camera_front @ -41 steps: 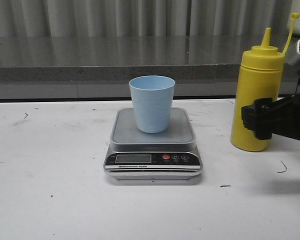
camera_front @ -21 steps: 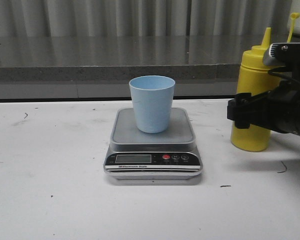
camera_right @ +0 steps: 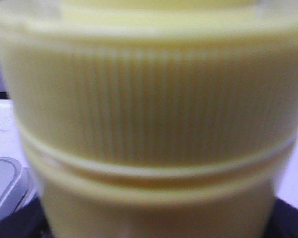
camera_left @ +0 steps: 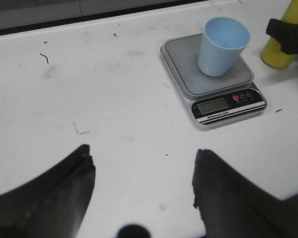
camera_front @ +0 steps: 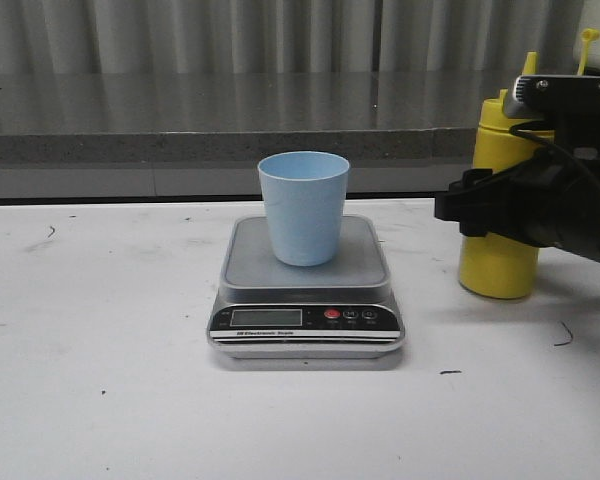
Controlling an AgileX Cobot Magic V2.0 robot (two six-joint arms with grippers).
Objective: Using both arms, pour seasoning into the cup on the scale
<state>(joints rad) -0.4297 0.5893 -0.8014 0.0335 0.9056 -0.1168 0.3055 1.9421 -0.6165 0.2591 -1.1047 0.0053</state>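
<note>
The light-blue cup stands upright on the steel platform of the scale at the table's middle. The yellow seasoning bottle stands upright on the table to the right of the scale. My right gripper reaches in from the right at the bottle's mid-height, jaws closed on it. The right wrist view is filled by the bottle's ribbed collar. My left gripper is open and empty above bare table, near and left of the scale; it does not show in the front view. The cup looks empty.
A grey counter ledge and a curtain run along the back of the white table. The bottle's tethered cap sticks up above my right arm. The scale's black front panel with its LCD faces the front.
My right gripper has moved left, from beside the bottle to around it, and now covers its upper body. The bottle has shifted very slightly left. Cup and scale have not moved.
</note>
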